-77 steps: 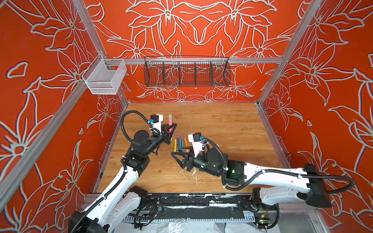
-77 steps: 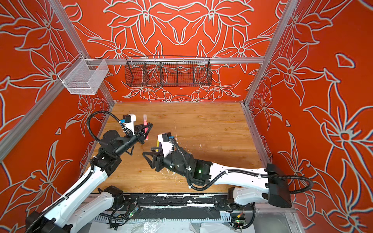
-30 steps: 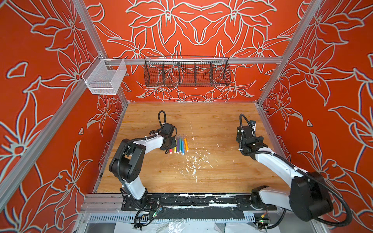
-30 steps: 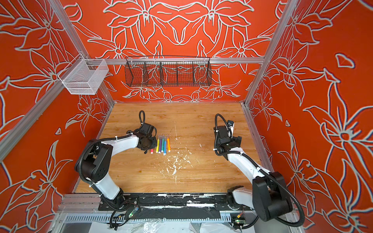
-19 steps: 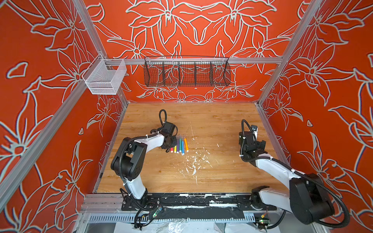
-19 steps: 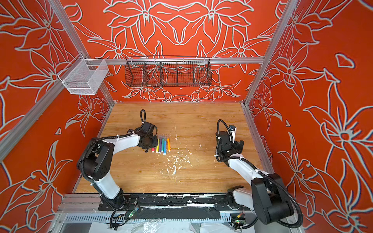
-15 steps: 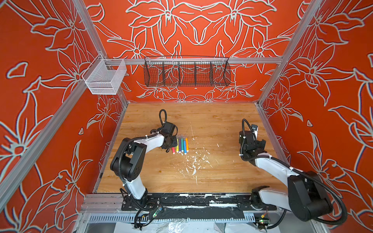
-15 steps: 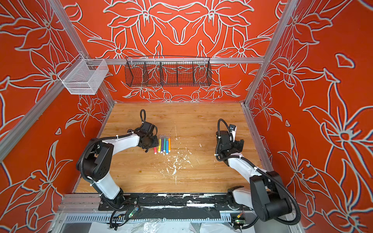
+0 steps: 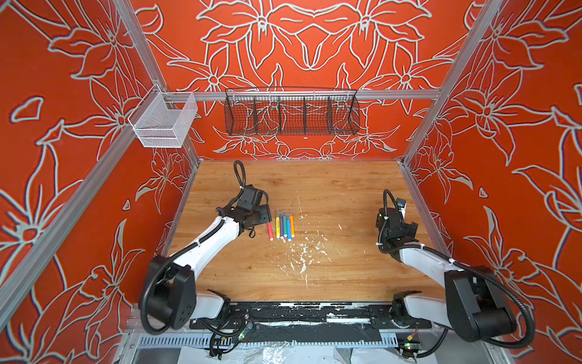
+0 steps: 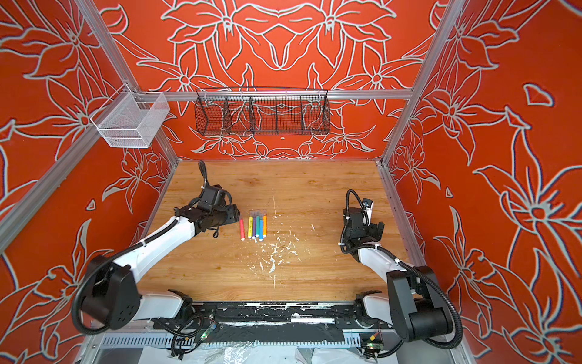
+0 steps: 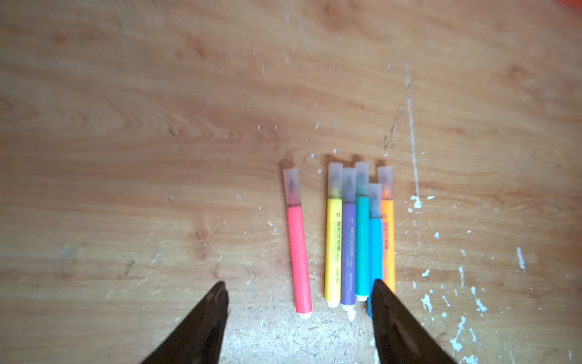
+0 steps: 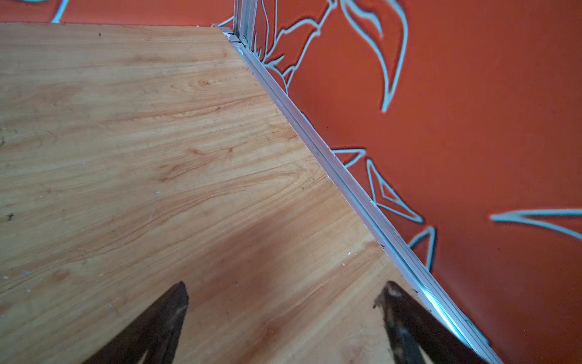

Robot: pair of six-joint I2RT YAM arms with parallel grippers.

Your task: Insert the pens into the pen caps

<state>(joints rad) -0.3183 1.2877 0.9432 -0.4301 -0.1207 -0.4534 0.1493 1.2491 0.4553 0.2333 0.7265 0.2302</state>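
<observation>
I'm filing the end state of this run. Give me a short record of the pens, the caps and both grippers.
pens: six, lying flat on the table
caps: clear, one on every pen's tip
cluster: yellow, purple, green, blue, orange, packed side by side
apart: pink, just beside the cluster, toward the left gripper
left gripper: open, empty, near the pens
right gripper: open, empty, by the table's right edge

Bright even light, soft shadows, left wrist view slightly blurred, top views bowed at edges
</observation>
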